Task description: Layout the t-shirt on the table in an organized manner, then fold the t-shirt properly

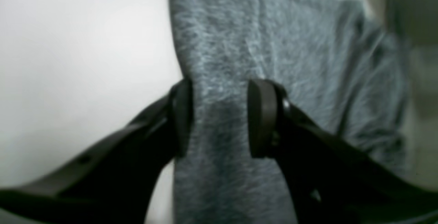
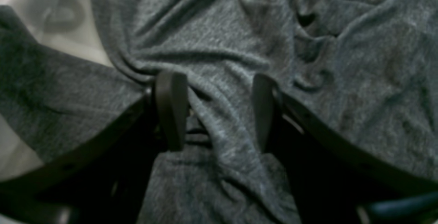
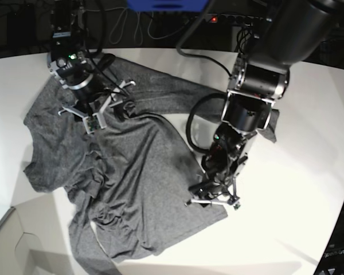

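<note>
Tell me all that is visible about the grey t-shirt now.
The t-shirt is a heathered dark grey soft knit, plain, with long sleeves. It lies crumpled and wrinkled on the white table, not yet flat. The left gripper straddles one narrow edge strip, and the right gripper hovers open above a bunched fold near the upper part. Both stand with jaws apart.

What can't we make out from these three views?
- Left wrist view: blurred; whether the left gripper pinches the t-shirt or only straddles its edge.
- Right wrist view: how far the right gripper is above the bunched folds.
- Base view: collar lost in wrinkles; table cut off by the frame.
</note>
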`<action>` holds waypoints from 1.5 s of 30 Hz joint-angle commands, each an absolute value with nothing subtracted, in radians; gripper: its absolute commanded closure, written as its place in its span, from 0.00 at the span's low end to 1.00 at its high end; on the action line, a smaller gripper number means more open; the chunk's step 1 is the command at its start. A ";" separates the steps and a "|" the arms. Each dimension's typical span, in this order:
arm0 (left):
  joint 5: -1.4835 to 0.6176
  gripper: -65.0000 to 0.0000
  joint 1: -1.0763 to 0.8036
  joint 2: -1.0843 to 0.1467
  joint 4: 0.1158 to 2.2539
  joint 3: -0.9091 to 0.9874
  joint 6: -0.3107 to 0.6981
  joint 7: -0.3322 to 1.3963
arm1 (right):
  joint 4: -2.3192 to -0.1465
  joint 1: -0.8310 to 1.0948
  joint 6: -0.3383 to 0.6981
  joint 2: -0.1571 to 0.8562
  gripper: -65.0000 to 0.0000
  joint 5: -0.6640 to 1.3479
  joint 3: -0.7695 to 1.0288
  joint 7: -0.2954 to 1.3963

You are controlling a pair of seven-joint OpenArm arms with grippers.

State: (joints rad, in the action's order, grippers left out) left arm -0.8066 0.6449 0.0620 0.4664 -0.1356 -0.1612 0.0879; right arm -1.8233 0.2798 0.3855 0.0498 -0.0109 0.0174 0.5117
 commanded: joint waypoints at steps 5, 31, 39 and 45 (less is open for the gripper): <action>-0.760 0.62 0.648 0.064 0.481 -0.176 -0.153 0.008 | -1.844 0.272 0.386 0.054 0.52 -0.001 0.022 0.490; -0.760 1.00 0.283 -0.065 1.210 -0.021 -0.165 0.147 | -1.836 0.272 0.386 0.079 0.52 -0.001 0.025 0.490; -0.753 1.00 0.084 -0.067 1.463 0.254 -0.163 0.302 | -1.834 0.266 0.386 0.079 0.52 -0.001 0.024 0.490; -0.759 1.00 -0.024 -0.120 1.575 0.377 -0.162 0.329 | -1.834 0.266 0.386 0.079 0.52 -0.001 0.022 0.490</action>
State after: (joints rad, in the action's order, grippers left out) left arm -0.7555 -0.0349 -0.1165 1.5574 0.3782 -0.1761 0.3447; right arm -1.8191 0.2749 0.3855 0.0753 -0.0109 0.0231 0.5125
